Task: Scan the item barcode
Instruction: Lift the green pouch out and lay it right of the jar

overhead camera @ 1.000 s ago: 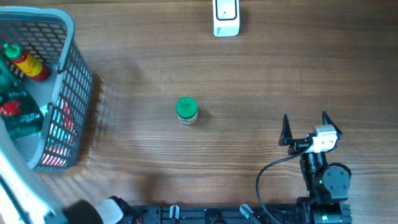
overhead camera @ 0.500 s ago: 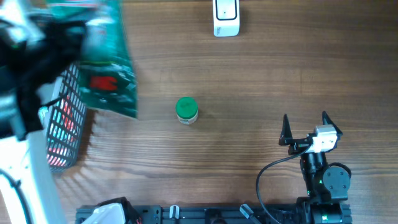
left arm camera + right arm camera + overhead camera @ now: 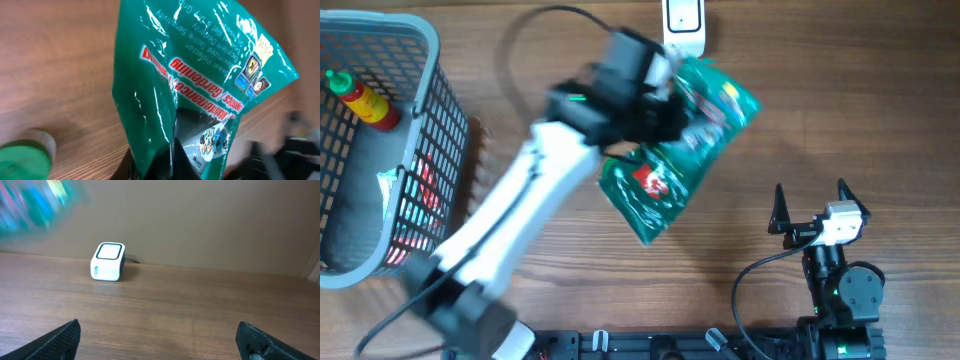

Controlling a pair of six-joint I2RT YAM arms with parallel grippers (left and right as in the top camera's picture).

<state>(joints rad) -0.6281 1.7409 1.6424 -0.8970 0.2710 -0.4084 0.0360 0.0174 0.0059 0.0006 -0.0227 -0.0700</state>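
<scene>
Left fingers are clamped on the middle of the pouch; left wrist view shows the foil pinched between them. The pouch is held above the surface, tilted. Overhead it sits just off centre toward 12 o'clock, long axis running 1 to 7 o'clock. It is green and glossy with red and white print, and the text reads upside-down in the left wrist view. No barcode can be made out on the face shown.

The scanner is a white box at the 12 o'clock edge of the surface. The pouch's upper end is just beside it, at its 5 o'clock. Can't tell whether they touch. In the right wrist view the scanner stands on the surface with its dark window facing up, and the pouch is a green blur at the 10 o'clock corner.

Right fingers are spread wide with nothing between them. They are parked at 4 o'clock, tips pointing to 12, well apart from the pouch.

The basket is at 9 o'clock with a red bottle inside. A green-lidded jar stands on the surface below the pouch. It shows only in the left wrist view, at 8 o'clock, and is hidden overhead.
</scene>
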